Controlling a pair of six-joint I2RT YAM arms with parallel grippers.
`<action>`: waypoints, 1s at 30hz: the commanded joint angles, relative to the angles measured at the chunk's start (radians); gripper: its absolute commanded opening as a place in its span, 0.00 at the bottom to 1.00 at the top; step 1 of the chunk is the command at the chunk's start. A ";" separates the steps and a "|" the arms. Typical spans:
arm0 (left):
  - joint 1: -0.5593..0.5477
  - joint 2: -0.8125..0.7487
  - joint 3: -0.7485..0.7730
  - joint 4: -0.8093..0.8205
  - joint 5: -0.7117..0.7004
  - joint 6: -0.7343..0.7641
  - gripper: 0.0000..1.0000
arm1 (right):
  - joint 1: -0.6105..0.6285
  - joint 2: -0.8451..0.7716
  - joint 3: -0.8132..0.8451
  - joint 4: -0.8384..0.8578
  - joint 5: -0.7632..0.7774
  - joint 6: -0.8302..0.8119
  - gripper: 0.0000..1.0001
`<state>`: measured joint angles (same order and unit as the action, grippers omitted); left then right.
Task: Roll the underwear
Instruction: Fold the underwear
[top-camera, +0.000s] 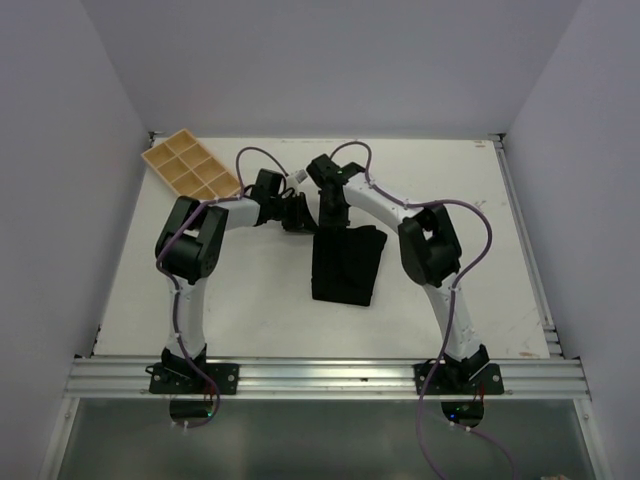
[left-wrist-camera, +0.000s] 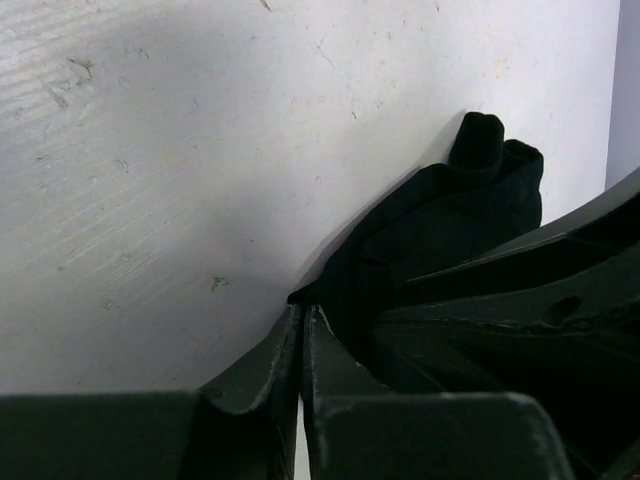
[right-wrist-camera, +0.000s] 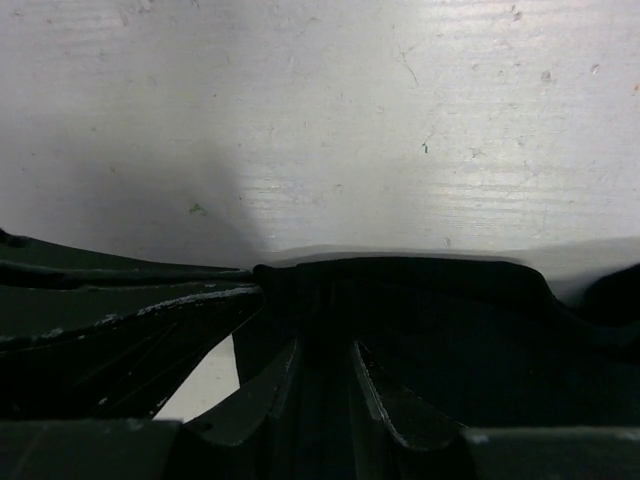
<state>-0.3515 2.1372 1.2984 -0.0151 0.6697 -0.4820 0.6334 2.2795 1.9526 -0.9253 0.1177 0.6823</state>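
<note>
Underwear (top-camera: 346, 265) flat on table (top-camera: 240, 290); right jaws closing at far edge, corner pinched in closed left jaws.

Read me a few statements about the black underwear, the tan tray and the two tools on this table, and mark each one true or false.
1. The tan compartmented plastic tray sits at the far left corner of the white table. True.
2. The soft black fabric underwear lies inside that tray. False: it lies on the middle of the table, apart from the tray.
3. The left tool and the right tool are both down at the underwear's far edge. True.
4. The underwear is rolled up tight. False: most of it lies spread flat.
</note>
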 joint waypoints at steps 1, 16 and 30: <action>-0.004 0.017 -0.017 0.038 -0.004 0.003 0.03 | 0.009 0.015 0.011 0.014 0.011 0.020 0.28; -0.004 0.029 0.006 0.035 -0.016 -0.020 0.00 | 0.049 -0.034 -0.018 0.042 0.031 -0.017 0.00; -0.003 0.040 0.035 0.017 -0.033 -0.020 0.00 | 0.071 -0.046 0.003 0.078 0.027 -0.024 0.00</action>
<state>-0.3542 2.1483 1.3056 0.0059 0.6724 -0.5056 0.7021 2.3035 1.9327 -0.8787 0.1364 0.6693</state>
